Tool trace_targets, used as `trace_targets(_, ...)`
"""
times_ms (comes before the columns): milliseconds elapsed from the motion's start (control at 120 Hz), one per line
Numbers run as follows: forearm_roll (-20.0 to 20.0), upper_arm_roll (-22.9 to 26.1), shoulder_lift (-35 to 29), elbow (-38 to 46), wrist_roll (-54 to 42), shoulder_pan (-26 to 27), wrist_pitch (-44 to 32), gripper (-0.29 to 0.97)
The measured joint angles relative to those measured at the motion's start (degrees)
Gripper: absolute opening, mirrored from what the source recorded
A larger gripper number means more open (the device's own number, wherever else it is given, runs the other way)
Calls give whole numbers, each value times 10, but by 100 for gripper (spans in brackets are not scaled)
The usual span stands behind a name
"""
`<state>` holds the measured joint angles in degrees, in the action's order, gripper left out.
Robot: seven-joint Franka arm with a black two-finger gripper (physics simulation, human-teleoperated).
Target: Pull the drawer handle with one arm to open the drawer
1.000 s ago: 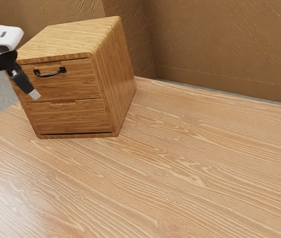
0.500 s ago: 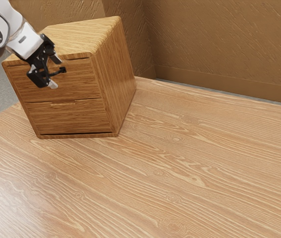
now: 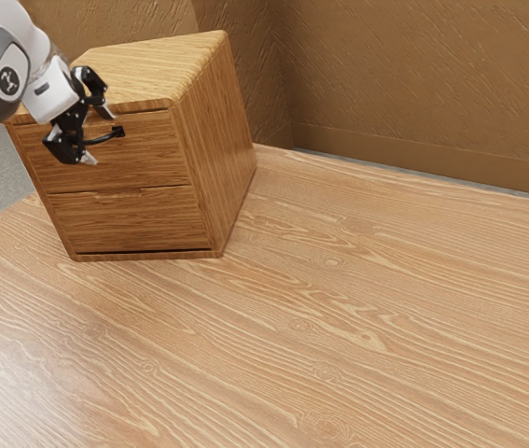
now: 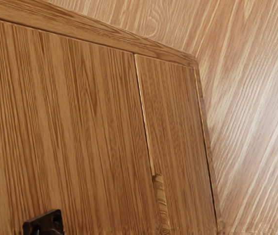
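1. Gripper and handle. The gripper (image 3: 96, 137) is at the drawer handle (image 3: 111, 136) of the upper drawer (image 3: 147, 154). The jaws stand wide, one above the black bar and one below it. The bar passes between them, and no clamping contact on both sides is visible. In the wrist view, one end of the handle (image 4: 43, 224) sits just under the hand, against the drawer front (image 4: 55, 122).

2. Drawer position. The upper drawer front is flush with the lower drawer (image 3: 133, 219), with a dark gap at its top corner. Judged state: shut.

3. Fault conditions.
- Handle escape: with the jaws this wide, a pull that drifts up or down may let the bar slip out.
- Binding: an off-axis pull may jam the drawer in its guides.
- Cabinet shift: the cabinet (image 3: 222, 140) stands free on the surface (image 3: 339, 327). A jammed drawer may drag or tilt it.

4. Surroundings. The drawer's travel runs toward the exterior view's left, where the arm (image 3: 3, 70) itself stands. The wall (image 3: 413, 75) lies behind the cabinet, well apart from the drawer front.
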<state>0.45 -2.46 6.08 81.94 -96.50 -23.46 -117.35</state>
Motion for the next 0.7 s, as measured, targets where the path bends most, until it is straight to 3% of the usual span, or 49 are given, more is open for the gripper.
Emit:
trace_targets(342,0,5,-9,0,-35,-1,2,27)
trace_targets(700,-7,15,0,-1,-54,1,1,17)
